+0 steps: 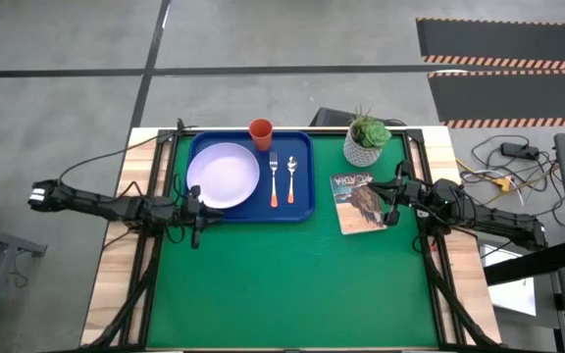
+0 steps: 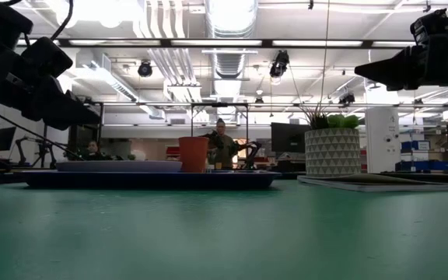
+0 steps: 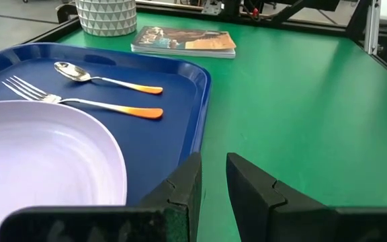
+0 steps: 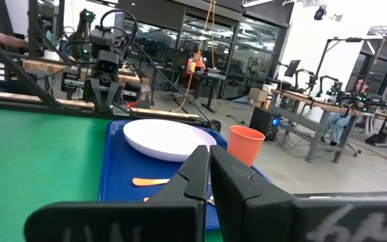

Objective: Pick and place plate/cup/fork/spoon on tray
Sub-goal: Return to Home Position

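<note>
The plate, cup, fork and spoon sit on the tray [image 1: 305, 204] at the worktop's [image 1: 292, 284] 11 o'clock, so we judge only homing remains: left tool [image 3: 210, 176] narrowly parted, right tool [image 4: 208, 161] closed, both empty

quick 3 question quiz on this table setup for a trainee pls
1. True or false: the left gripper holds the cup.
2. What lies between the plate and the spoon? A knife; B fork; C napkin.
3. How many items sit on the tray?
Key: 1 false, the left gripper and the right gripper are both empty; 2 B; 3 four.
</note>
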